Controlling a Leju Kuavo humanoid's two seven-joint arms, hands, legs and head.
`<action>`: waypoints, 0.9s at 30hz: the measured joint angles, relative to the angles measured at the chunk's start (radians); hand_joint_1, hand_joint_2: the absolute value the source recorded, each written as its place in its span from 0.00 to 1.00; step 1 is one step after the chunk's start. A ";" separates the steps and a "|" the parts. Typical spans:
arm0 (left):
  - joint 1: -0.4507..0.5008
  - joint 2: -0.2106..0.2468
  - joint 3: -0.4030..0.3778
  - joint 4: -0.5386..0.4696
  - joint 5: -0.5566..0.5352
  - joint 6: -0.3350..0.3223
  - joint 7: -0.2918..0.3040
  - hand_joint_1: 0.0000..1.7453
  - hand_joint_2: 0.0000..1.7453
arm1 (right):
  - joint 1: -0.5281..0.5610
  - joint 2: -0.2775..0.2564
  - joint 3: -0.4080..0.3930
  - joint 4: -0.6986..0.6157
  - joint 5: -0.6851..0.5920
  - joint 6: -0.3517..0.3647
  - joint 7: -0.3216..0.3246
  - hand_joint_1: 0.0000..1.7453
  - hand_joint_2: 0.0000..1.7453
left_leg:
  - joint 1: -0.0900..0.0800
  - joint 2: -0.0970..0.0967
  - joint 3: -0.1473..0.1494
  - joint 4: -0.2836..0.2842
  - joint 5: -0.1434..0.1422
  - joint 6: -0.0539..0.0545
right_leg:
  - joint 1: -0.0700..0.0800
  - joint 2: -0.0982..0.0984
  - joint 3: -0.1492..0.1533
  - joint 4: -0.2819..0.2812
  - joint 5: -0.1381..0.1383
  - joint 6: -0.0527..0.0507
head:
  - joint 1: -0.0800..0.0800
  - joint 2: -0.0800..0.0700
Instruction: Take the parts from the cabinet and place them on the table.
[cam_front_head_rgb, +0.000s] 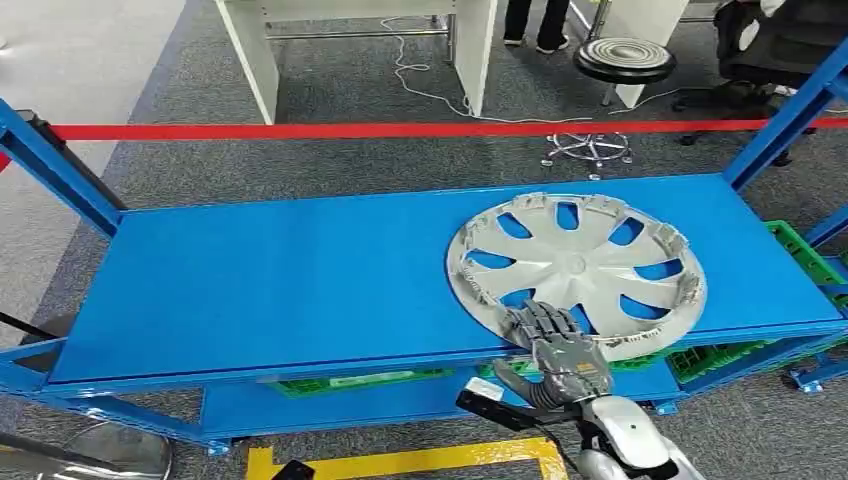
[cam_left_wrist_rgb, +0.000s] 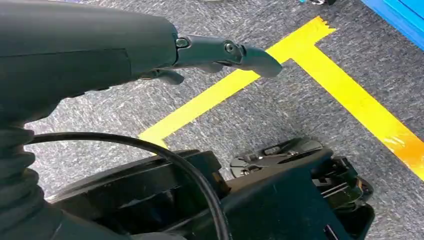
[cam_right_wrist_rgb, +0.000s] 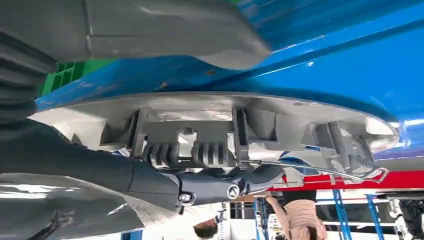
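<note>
Head view: right hand reaches over the hubcap overhanging the shelf's front edge, fingers partly hidden; left hand hangs empty, fingers loose.

Silver plastic hubcap, satin; blue shelf glossy painted metal.

Blue steel shelf rack, top deck flat. Silver hubcap lies inner side up on its right half, rim overhanging the front edge. Lower deck carries green plastic crates, mostly hidden.
</note>
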 joint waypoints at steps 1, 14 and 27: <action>0.000 0.000 0.000 0.000 0.000 0.000 0.000 0.00 1.00 | -0.001 0.000 0.000 0.002 0.000 0.000 0.000 0.00 1.00 | 0.000 0.000 0.000 0.000 0.000 0.000 | 0.000 0.000 0.000 0.000 0.000 0.000 | 0.000 0.000; 0.000 0.000 0.002 0.000 0.007 -0.002 0.003 0.00 1.00 | -0.024 0.001 0.008 0.027 0.004 0.013 0.018 0.00 1.00 | 0.000 0.000 0.000 0.000 0.000 0.000 | 0.000 0.001 0.000 0.000 0.000 0.000 | 0.000 0.000; 0.000 0.000 0.015 0.000 0.016 0.002 0.002 0.00 1.00 | -0.018 0.001 0.004 0.036 -0.003 -0.007 0.040 0.00 1.00 | 0.000 0.000 0.004 0.000 0.000 -0.001 | 0.000 0.001 -0.008 0.000 0.000 0.000 | 0.000 0.000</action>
